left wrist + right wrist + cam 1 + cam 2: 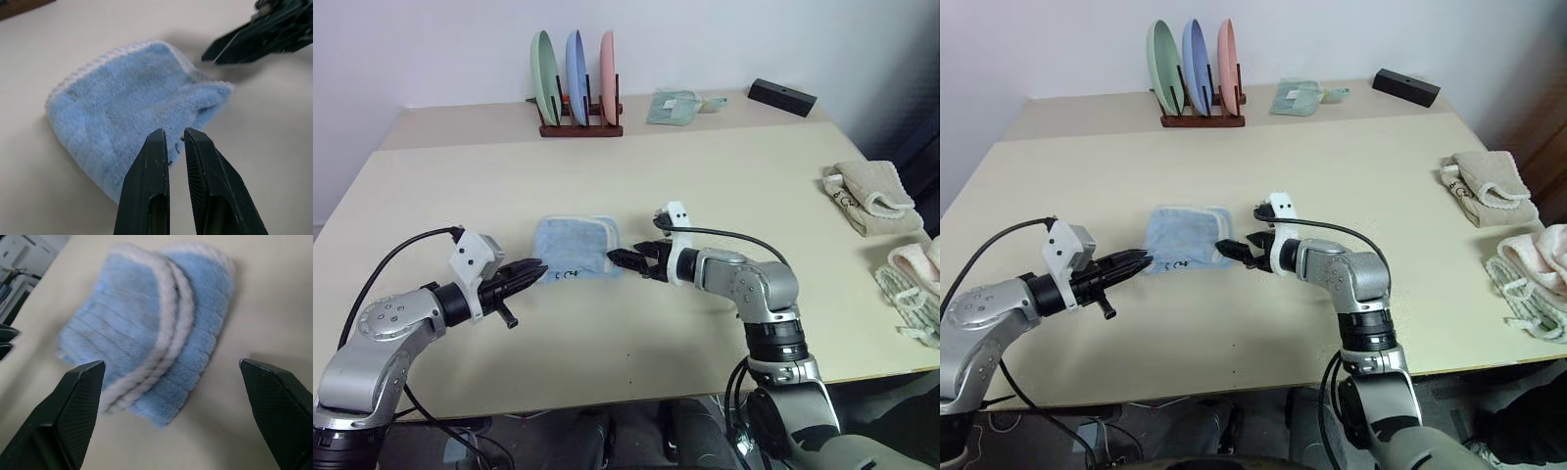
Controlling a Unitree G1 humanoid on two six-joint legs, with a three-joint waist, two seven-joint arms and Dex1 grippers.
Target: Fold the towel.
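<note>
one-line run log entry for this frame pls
towel: folded, flat on table | left hand: shut, empty, beside towel | right hand: open, empty, beside towel

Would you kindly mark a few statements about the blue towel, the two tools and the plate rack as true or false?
1. The towel lies folded on the table. True.
2. The right tool is clamped on the towel. False: it is open, holding nothing, beside the towel's edge.
3. The left tool is shut and empty. True.
4. The plate rack holds three plates. True.
5. The black box sits on the towel. False: it lies at the table's far edge.
</note>
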